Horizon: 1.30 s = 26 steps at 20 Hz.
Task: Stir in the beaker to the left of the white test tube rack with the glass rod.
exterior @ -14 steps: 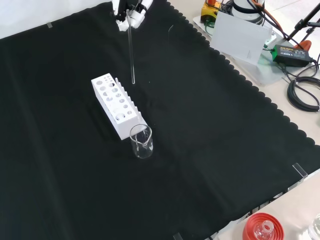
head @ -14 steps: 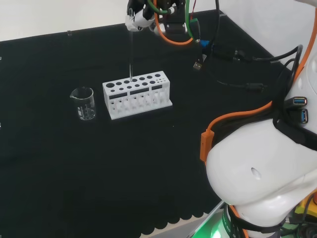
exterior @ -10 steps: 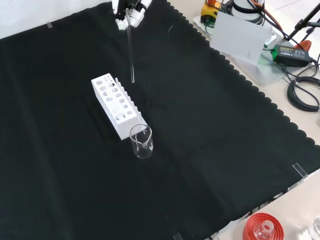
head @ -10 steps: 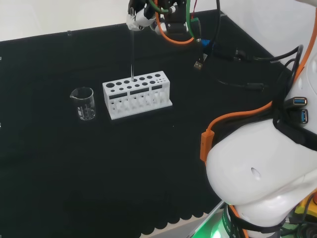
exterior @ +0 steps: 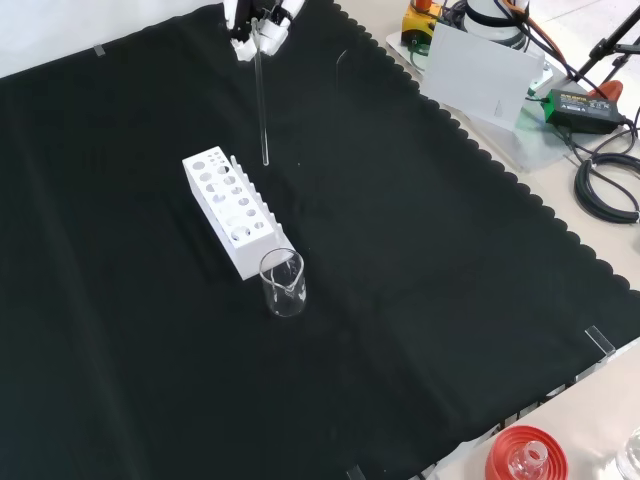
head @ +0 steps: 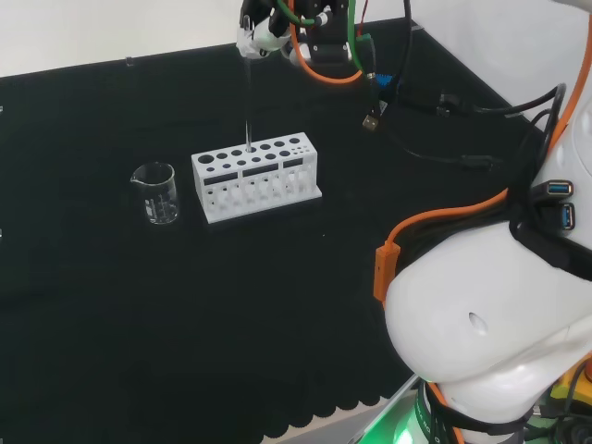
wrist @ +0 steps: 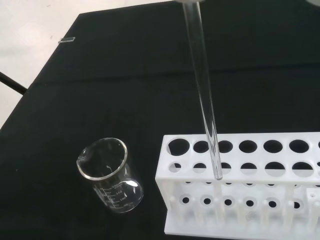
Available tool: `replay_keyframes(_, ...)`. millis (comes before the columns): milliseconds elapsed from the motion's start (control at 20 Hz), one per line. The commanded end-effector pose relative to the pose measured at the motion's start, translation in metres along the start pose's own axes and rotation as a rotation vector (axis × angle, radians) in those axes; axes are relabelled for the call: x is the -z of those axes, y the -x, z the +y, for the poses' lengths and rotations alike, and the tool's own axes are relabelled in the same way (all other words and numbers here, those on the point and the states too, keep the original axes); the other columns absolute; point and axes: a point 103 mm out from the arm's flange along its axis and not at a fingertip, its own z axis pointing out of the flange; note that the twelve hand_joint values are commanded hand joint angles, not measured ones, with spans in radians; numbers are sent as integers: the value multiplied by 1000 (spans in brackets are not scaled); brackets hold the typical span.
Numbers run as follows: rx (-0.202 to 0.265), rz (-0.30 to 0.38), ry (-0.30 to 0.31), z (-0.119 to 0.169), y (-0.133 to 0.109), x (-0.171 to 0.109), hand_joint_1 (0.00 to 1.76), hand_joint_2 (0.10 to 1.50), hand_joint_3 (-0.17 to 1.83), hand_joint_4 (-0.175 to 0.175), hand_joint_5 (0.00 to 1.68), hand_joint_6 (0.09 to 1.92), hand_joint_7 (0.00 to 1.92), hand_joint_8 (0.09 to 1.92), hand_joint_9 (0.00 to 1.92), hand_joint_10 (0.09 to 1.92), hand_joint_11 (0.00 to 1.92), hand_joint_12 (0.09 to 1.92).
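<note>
The hand (exterior: pixel 258 22) pinches the glass rod (exterior: pixel 262 100) upright above the white test tube rack (exterior: pixel 232 208); the carrying step, I'd say. Next it needs shifting over the beaker (head: pixel 156 191) beside the rack's end, then lowering in.

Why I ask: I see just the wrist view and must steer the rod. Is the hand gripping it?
Observer: Yes. In the front view the hand is closed round the top end of the glass rod.
Operator: Does it hang straight?
Observer: Nearly upright in the front view, with its tip beside the far end of the white rack.
Operator: And the beaker?
Observer: There the beaker stands at the rack's near end, well apart from the tip.
</note>
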Motion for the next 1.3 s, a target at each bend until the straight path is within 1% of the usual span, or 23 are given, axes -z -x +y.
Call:
replay_keyframes(50, 4, 10, -3, 0, -1, 0, 1303, 1086, -78, -175, 1096, 541, 1193, 964, 1721, 627, 1600, 727)
replay_keyframes(250, 10, 13, 4, -2, -3, 2, 1303, 1086, -79, -175, 1097, 539, 1194, 963, 1723, 626, 1600, 729)
replay_keyframes(400, 17, 7, 1, -4, -12, 6, 1303, 1086, -80, -175, 1098, 537, 1194, 962, 1724, 626, 1601, 730)
replay_keyframes(650, 43, 2, -16, 1, -25, 4, 1304, 1087, -82, -175, 1099, 535, 1195, 960, 1725, 624, 1601, 732)
replay_keyframes(850, 63, 29, -12, 1, -27, 9, 1304, 1087, -83, -175, 1100, 533, 1196, 960, 1726, 624, 1601, 734)
replay_keyframes(1250, 131, 31, -1, 11, -49, 18, 1304, 1088, -84, -175, 1102, 530, 1195, 960, 1729, 623, 1602, 740)
replay_keyframes(1300, 125, 56, 16, 11, -49, 18, 1303, 1088, -85, -175, 1102, 529, 1195, 960, 1729, 622, 1602, 740)
